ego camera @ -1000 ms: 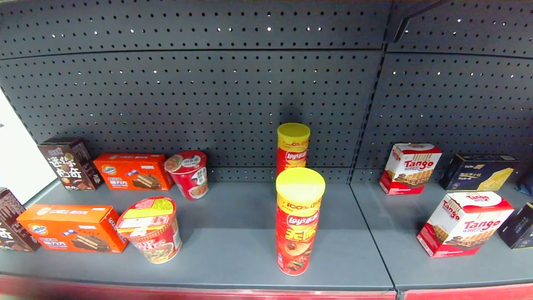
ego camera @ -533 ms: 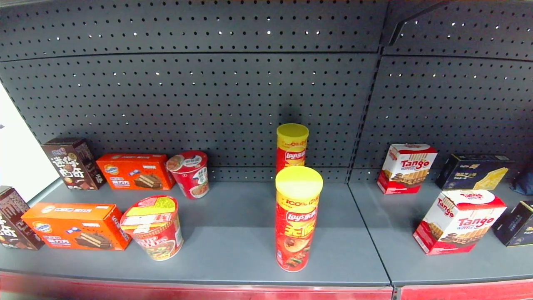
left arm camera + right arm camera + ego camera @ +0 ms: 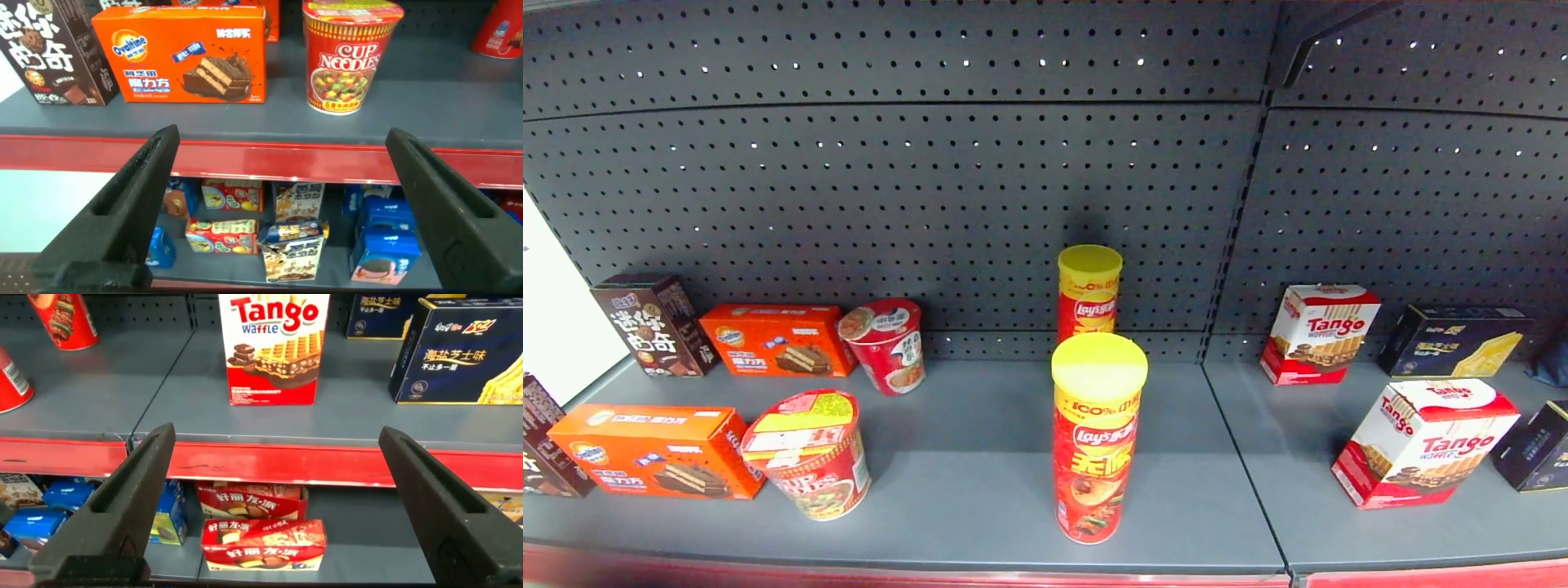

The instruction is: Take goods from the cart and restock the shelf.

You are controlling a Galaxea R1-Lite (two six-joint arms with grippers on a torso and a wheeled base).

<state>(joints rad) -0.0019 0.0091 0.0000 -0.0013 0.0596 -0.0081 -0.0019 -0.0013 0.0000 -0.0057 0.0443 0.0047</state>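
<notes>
Grey steel shelf runs across the head view, backed by dark pegboard. At the centre stands a chip can with a yellow lid, upright near the front edge, and a second can stands behind it against the pegboard. In the lower left a noodle cup sits just beside an orange box. Farther back are a rear cup, a rear orange box and a brown box. On the right, past the shelf seam, a wafer box stands near the front with a rear wafer box behind it. Two dark blue boxes stand at the far right.

In the left wrist view, the left gripper hangs in front of the shelf's red lip, its black fingers spread wide and holding nothing. Beyond them the orange box and noodle cup stand on the shelf, and small packs fill the lower shelf.

In the right wrist view, the right gripper hangs likewise before the lip, its fingers wide apart and empty. The wafer box stands straight ahead, with a dark blue box beside it. Red cartons lie on the shelf below.
</notes>
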